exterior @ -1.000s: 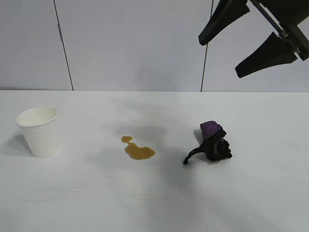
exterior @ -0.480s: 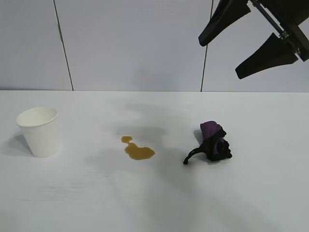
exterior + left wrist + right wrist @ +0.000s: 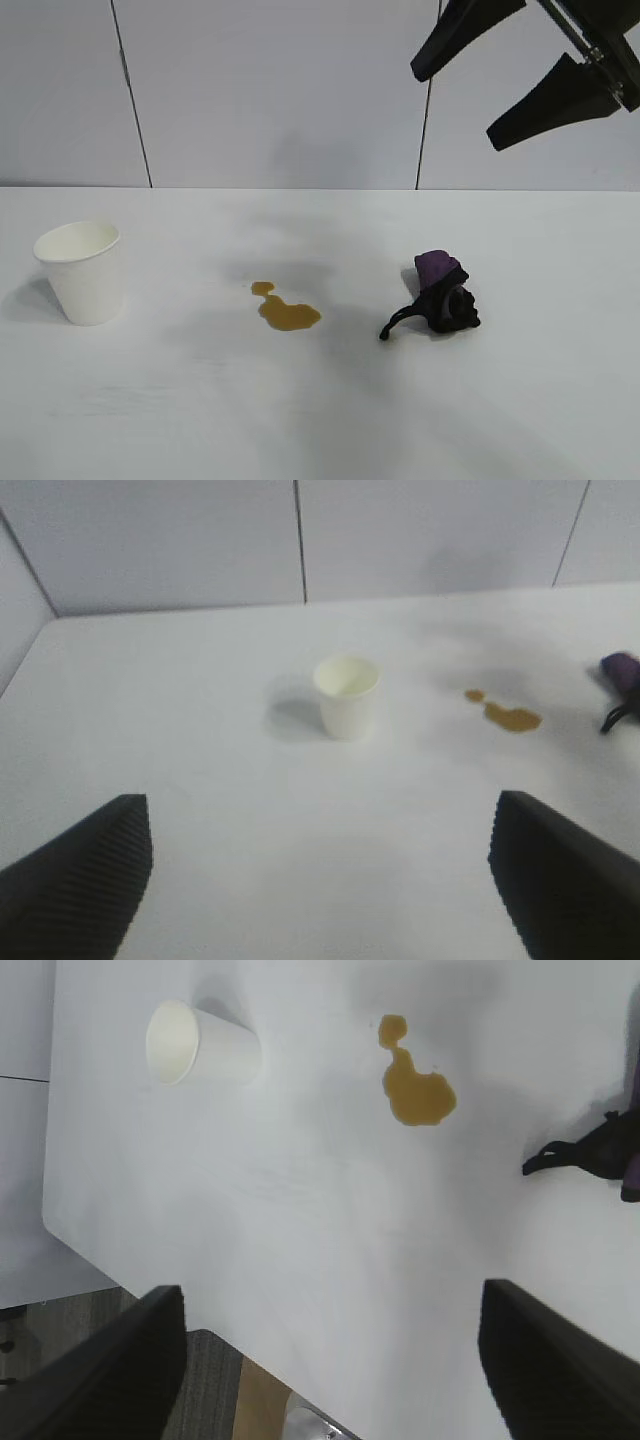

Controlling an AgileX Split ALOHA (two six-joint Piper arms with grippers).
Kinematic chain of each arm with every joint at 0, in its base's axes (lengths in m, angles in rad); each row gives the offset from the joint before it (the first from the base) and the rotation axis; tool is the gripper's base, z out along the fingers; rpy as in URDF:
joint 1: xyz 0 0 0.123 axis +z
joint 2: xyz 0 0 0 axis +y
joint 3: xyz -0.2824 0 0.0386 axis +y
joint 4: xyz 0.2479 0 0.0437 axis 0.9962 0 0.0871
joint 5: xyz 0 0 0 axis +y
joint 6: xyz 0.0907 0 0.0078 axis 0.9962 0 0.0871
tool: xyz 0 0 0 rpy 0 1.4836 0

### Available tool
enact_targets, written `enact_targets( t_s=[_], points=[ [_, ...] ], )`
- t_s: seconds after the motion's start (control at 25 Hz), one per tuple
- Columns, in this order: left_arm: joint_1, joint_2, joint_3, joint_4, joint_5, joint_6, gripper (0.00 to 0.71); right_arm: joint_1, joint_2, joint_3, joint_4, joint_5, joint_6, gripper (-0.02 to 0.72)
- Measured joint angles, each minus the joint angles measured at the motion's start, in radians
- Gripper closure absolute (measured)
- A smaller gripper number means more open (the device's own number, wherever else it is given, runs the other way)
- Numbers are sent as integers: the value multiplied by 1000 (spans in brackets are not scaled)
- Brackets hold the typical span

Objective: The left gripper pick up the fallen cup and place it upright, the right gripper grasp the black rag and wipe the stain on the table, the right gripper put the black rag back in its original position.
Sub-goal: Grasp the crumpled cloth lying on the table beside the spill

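Just plain white cup (image 3: 82, 271), unmarked

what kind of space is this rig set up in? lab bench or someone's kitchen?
Most likely a lab or test cell, not a kitchen. The table is plain white, backed by bare grey wall panels. On it stand only staged props: a paper cup, a stain and a black rag.

In the exterior view, the right gripper (image 3: 515, 80) is seen slightly higher than a second ago, near the upper right corner of the view, above the far right part of the table (image 3: 320, 420). Its lower finger (image 3: 555, 105) is raised a little, and its jaws are held wide apart, empty.
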Motion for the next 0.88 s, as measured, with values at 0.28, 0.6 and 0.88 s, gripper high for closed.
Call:
enact_targets(
  t_s=[0.28,0.6,0.88],
  points=[
    [-30,0,173,28,-35,-38,50,0,-1,-36,0,62,0,146],
    [-92,1,193,30,-53,-54,50,0,-1,-100,-1,136,13,146],
    [-106,1,193,43,-55,-59,50,0,-2,-195,-66,151,81,146]
  ],
)
